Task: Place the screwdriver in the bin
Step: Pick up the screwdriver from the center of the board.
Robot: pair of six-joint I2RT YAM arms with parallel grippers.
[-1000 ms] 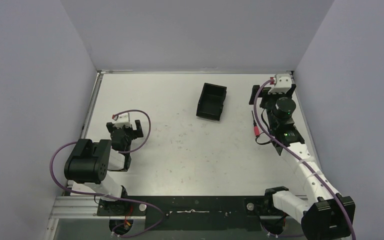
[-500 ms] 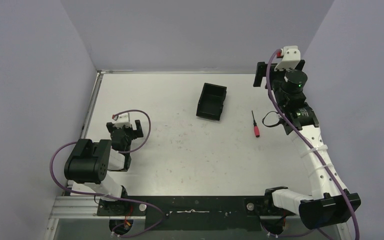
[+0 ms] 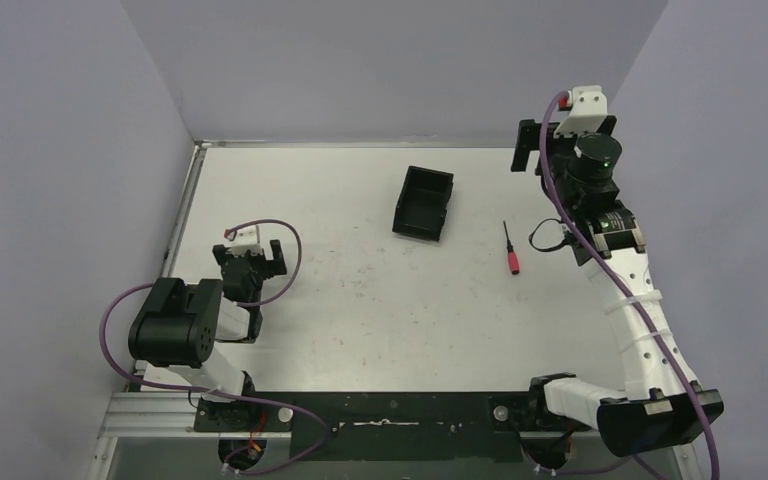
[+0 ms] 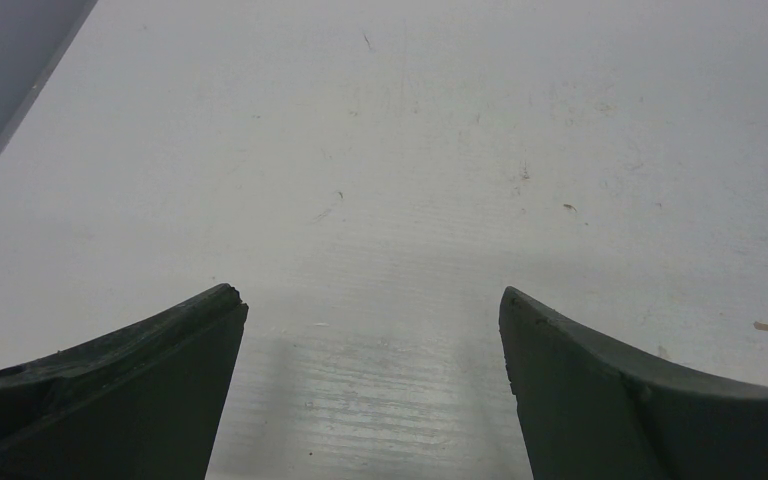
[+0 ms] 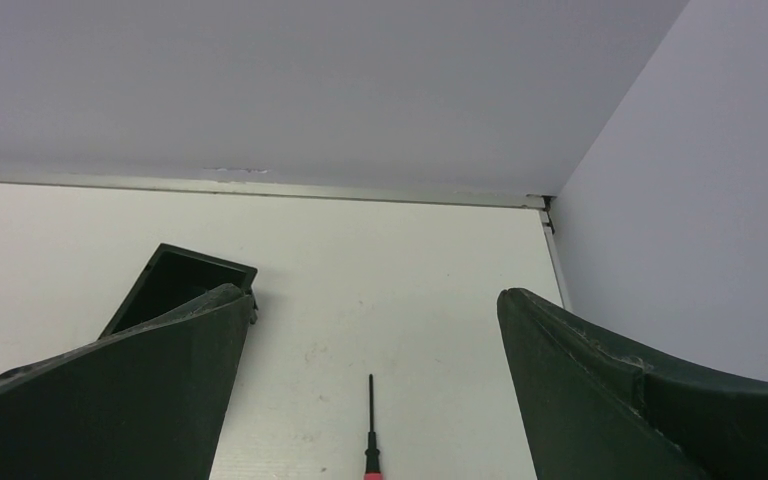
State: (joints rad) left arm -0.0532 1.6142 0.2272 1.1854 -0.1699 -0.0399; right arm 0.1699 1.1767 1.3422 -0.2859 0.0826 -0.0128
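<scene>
The bin (image 3: 423,203) stands open-topped on the table (image 3: 360,300). The screwdriver (image 3: 508,247) lies flat to the bin's right and slightly nearer the arm bases, clear of it, with its red handle toward the bases. The right gripper (image 3: 568,135) hangs farther right of the bin and beyond the screwdriver, apart from both, while the left gripper (image 3: 250,262) sits well to the bin's left, low over the table.

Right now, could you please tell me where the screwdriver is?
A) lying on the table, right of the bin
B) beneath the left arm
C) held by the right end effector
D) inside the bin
A: the screwdriver lies flat on the table, apart from the bin; the right end effector is open and empty.
</scene>
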